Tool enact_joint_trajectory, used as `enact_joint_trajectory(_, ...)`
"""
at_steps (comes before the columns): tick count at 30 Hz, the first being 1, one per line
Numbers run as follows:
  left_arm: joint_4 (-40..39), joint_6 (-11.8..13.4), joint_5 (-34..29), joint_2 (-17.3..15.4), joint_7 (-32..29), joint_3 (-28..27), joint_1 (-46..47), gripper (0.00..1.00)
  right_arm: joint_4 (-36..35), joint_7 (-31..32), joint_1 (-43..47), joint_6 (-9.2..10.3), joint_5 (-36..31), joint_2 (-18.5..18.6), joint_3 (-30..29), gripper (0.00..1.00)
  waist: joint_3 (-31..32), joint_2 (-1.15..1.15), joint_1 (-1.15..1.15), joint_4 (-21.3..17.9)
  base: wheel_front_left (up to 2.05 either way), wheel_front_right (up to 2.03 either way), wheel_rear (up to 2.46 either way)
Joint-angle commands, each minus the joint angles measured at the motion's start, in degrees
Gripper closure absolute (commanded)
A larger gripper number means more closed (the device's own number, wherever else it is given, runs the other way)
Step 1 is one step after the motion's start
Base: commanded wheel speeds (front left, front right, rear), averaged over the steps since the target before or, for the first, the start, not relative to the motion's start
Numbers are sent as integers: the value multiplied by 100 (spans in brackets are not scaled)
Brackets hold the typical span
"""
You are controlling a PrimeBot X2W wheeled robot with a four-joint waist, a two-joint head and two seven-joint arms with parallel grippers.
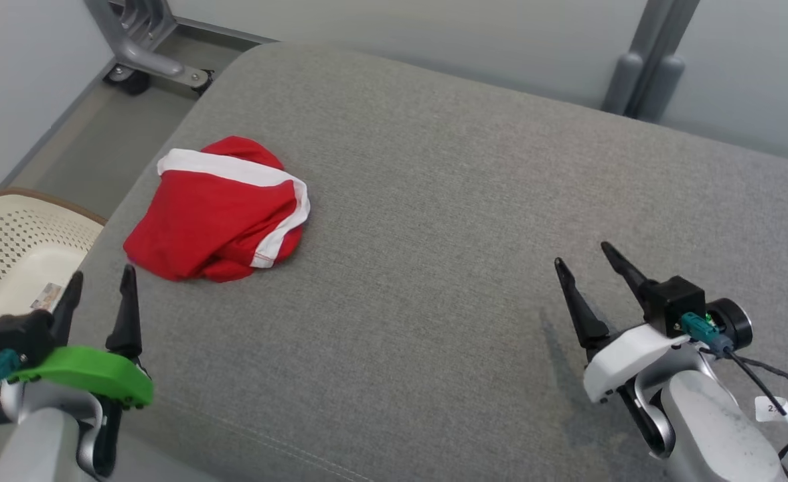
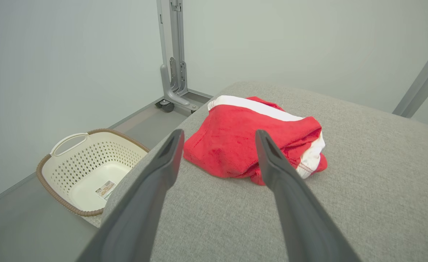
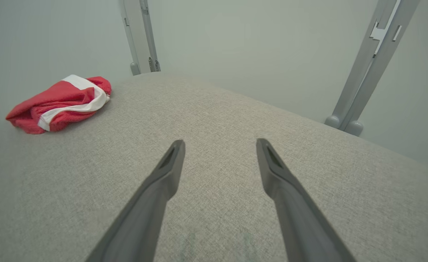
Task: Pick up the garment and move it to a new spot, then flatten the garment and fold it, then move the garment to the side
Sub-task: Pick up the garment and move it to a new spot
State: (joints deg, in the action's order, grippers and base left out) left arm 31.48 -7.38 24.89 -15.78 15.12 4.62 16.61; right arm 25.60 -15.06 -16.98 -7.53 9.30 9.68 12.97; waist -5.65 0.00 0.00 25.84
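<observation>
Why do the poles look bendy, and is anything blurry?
Right wrist view: the wide lens tilts the grey poles; the red garment looks soft near the edge. Left wrist view: garment sharp, lighting even. Head view: faint shadow beside the right gripper.

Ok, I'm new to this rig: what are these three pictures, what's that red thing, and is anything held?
One picture looks down from the robot's head; the other two look along each arm's two dark fingers. The left gripper and right gripper both stand with jaws open, holding nothing. On the grey cushion lies a crumpled red garment with white trim, nearer the left arm. A cream laundry basket sits on the floor beside the cushion.
</observation>
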Motion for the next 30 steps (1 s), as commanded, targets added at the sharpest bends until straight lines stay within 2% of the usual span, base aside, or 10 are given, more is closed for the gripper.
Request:
enact_joint_trajectory(1, 167, -18, 344, -225, -2, 248, 450, 0, -113, -15, -148, 9, -63, 103, -24, 0, -659, 0, 0, -595, 0, 0, 0)
enact_joint_trajectory(7, 626, -19, 1464, -840, -65, 1088, 1356, 0, -490, -15, -601, 9, -123, 327, -29, 0, -1284, 0, 0, -1048, 0, 0, 0)
enact_joint_trajectory(12, 1008, -16, 2157, -1077, -286, 1544, 1757, 0, -707, -15, -857, 9, -150, 404, 5, 0, -1598, 0, 0, -1282, 0, 0, 0)
enact_joint_trajectory(17, 1643, -17, 2728, -1092, -487, 1805, 2037, 0, -872, -15, -1012, 9, -165, 477, 25, 0, -1883, 0, 0, -1519, 0, 0, 0)
enact_joint_trajectory(25, 2926, -18, 3048, -753, -779, 2025, 2222, 0, -967, -15, -951, 9, -199, 478, -141, 0, -2000, 0, 0, -1781, 0, 0, 0)
enact_joint_trajectory(26, 3031, -20, 3054, -726, -754, 2057, 2229, 71, -970, -15, -923, 9, -209, 457, -161, 0, -1982, 0, 0, -1800, 0, 0, 0)
enact_joint_trajectory(27, 3109, -20, 3052, -704, -730, 2089, 2239, 100, -966, -15, -893, 9, -221, 436, -183, 0, -1950, 0, 0, -1817, 0, 0, 0)
enact_joint_trajectory(30, 3203, -21, 2926, -746, -492, 2199, 2328, 100, -941, -15, -823, 9, -215, 392, -246, 0, -1830, 0, 0, -1841, 0, 0, 0)
